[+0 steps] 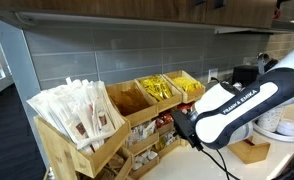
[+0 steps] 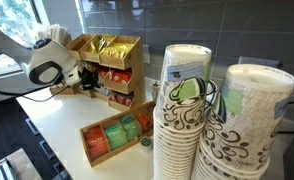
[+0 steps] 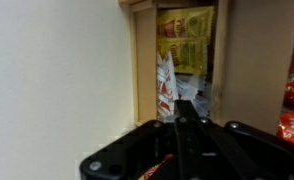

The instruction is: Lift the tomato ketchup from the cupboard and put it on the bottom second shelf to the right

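Observation:
The cupboard (image 1: 77, 152) is a light wooden rack of stepped slanted bins; it also shows in an exterior view (image 2: 138, 66) and fills the right part of the wrist view (image 3: 139, 70). My gripper (image 1: 175, 124) is at the front of the rack's lower tiers, also seen in an exterior view (image 2: 86, 76). In the wrist view its fingers (image 3: 187, 108) are pressed together. A thin red sliver, apparently the tomato ketchup (image 3: 157, 167), pokes out beside them. Ahead of the fingertips a bin holds red-and-white sachets (image 3: 166, 85), with yellow sachets (image 3: 184, 38) above.
Long white paper-wrapped packets (image 1: 82, 105) fill the rack's top end bin, yellow sachets (image 1: 157, 90) two bins further along. Stacks of paper cups (image 2: 187, 110) and a low flat wooden tray (image 2: 91, 148) of tea bags stand on the counter. White crockery (image 1: 279, 126) sits behind the arm.

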Controlling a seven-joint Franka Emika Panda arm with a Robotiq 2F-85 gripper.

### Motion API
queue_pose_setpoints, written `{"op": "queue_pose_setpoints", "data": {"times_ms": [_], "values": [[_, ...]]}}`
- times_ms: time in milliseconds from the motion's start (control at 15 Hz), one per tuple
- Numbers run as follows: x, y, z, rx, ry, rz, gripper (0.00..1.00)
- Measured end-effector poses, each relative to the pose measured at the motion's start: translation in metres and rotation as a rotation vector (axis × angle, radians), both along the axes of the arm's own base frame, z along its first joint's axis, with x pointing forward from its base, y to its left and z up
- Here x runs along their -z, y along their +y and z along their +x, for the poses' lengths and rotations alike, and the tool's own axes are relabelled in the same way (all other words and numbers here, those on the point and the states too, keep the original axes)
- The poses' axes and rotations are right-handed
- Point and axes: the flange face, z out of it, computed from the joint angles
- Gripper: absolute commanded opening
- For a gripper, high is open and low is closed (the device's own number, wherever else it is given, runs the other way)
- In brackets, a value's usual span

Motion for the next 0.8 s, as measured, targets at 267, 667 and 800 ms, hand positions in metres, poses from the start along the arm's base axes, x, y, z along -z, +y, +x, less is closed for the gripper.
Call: {"op": "queue_pose_setpoints", "data": {"times_ms": [267, 667, 800], "values": [[0.000, -0.009, 0.003, 0.018, -0.004, -0.031, 0.00], [-0.001, -0.003, 0.004, 0.023, -0.007, -0.055, 0.00], [0.001, 0.003, 0.004, 0.016, 0.007, -0.062, 0.00]]}}
